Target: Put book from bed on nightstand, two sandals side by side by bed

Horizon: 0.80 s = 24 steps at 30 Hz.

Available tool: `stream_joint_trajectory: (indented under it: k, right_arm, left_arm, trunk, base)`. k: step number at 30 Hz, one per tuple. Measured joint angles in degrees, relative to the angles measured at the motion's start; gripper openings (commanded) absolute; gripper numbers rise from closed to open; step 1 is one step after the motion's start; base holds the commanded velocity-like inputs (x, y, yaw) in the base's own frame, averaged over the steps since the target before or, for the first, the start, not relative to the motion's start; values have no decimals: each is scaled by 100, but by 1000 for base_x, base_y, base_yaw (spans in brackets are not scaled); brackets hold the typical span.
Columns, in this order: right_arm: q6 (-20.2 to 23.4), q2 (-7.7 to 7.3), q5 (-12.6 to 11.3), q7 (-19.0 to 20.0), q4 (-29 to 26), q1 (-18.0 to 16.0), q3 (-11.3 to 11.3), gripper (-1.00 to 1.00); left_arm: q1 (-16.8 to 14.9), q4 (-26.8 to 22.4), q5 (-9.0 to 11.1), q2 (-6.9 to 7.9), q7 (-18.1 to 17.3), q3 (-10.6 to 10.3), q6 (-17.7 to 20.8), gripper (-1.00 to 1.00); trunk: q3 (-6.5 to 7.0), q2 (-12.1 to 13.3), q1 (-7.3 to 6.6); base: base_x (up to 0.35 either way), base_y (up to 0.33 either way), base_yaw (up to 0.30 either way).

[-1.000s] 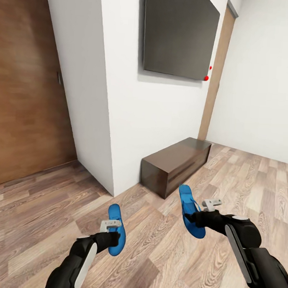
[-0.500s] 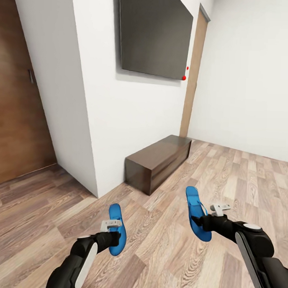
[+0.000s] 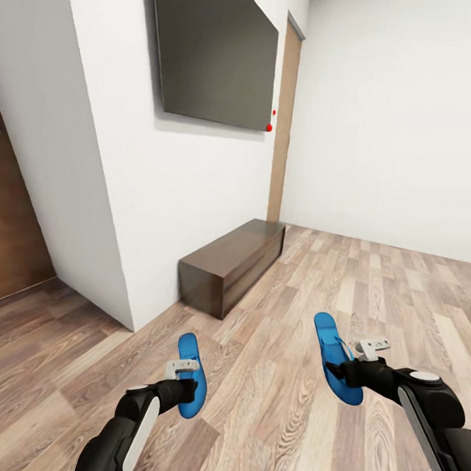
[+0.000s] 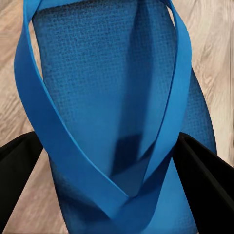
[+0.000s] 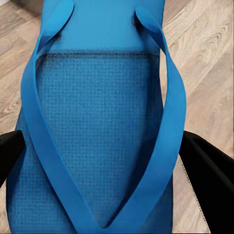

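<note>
Both sandals are picked up, one pinched in the left jaws at 7 o'clock (image 3: pixel 190 375), one in the right jaws at 5 o'clock (image 3: pixel 337 367), still to be set by the bed.

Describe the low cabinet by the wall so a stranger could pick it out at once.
Start at the large dark flat screen mounted on the white wall. Directly beneath it, on the wood-plank floor, stands a long, low, dark brown wooden cabinet set against that wall. It is the only furniture standing on the floor here, a plain box much darker than the pale planks around it.
</note>
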Motion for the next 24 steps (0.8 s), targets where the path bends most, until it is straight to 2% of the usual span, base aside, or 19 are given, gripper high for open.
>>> stream_joint_trajectory:
  k: [5, 8, 12, 13, 15, 16, 17, 21, 24]
  right_arm:
    - [0, -120, -9, 89, -1, 67, -27, -100]
    - [110, -185, -18, 519, -2, 37, -43, -100]
    - [199, -362, 3, 625, -1, 49, -83, -100]
    - [296, -331, -24, 624, 1, 23, -67, -100]
    - [205, -316, -13, 616, 4, 47, -49, -100]
    - [139, -312, -14, 612, 5, 57, -50, -100]
    - [-321, -296, -15, 595, 32, 199, -51, -100]
    - [-1218, -284, -16, 586, 56, 632, -80, -100]
    - [-1372, -282, -6, 588, 58, 704, -82, -100]
  left_arm:
    - [0, 22, 8, -3, -1, 0, -149, -100]
    - [0, 103, 0, 4, -2, 0, -224, -100]
    - [0, 119, 3, 3, -3, 0, -235, -100]
    - [0, 126, 17, -3, -2, 0, -245, -100]
    - [0, 125, 82, -5, 1, -1, -249, -100]
    - [0, 124, 127, -4, 3, -1, -250, -100]
    - [0, 122, 334, 3, 11, -5, -254, -100]
    - [0, 126, 468, 18, 25, -3, -259, -100]
    - [0, 129, 492, 21, 28, -9, -256, -100]
  trunk:
    - [18, 0, 0]
    - [31, 0, 0]
    - [50, 0, 0]
    - [54, 0, 0]
    - [62, 0, 0]
    - [65, 0, 0]
    - [69, 0, 0]
    - [83, 0, 1]
    - [94, 0, 2]
  base:
    - [0, 0, -263]
    - [0, 0, -259]
    - [0, 0, -256]
    - [0, 0, -255]
    - [0, 0, -255]
    - [0, 0, -255]
    - [0, 0, -255]
    - [-42, -23, -255]
    - [-203, -114, -255]
